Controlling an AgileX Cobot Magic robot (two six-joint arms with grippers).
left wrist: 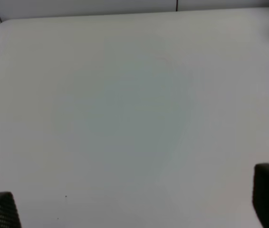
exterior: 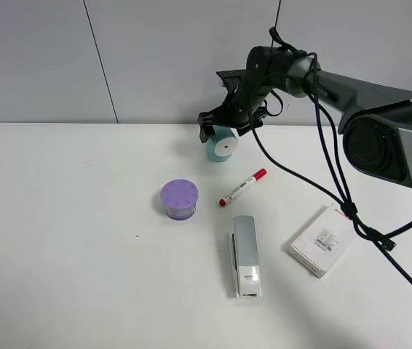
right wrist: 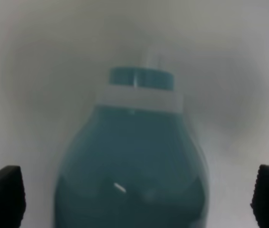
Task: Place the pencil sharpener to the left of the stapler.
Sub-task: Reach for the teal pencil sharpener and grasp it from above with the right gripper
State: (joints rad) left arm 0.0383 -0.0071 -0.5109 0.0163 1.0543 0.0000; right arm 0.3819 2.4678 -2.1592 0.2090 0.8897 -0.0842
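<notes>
The mint-teal pencil sharpener (exterior: 222, 147) rests on the white table at the back centre, its white round face turned toward the front. My right gripper (exterior: 224, 133) hangs over it, open, one finger on each side. The right wrist view shows the sharpener (right wrist: 134, 161) close and blurred, with gaps between it and both dark fingertips (right wrist: 1, 197) of the right gripper (right wrist: 137, 202). The grey and white stapler (exterior: 246, 256) lies lengthwise near the front centre. My left gripper (left wrist: 134, 206) is open over bare table and does not show in the exterior high view.
A purple round ridged-lid container (exterior: 180, 198) stands left of the stapler's far end. A red-capped marker (exterior: 242, 187) lies between sharpener and stapler. A flat white labelled box (exterior: 323, 241) sits at the right. Black cables (exterior: 337, 182) trail from the right arm.
</notes>
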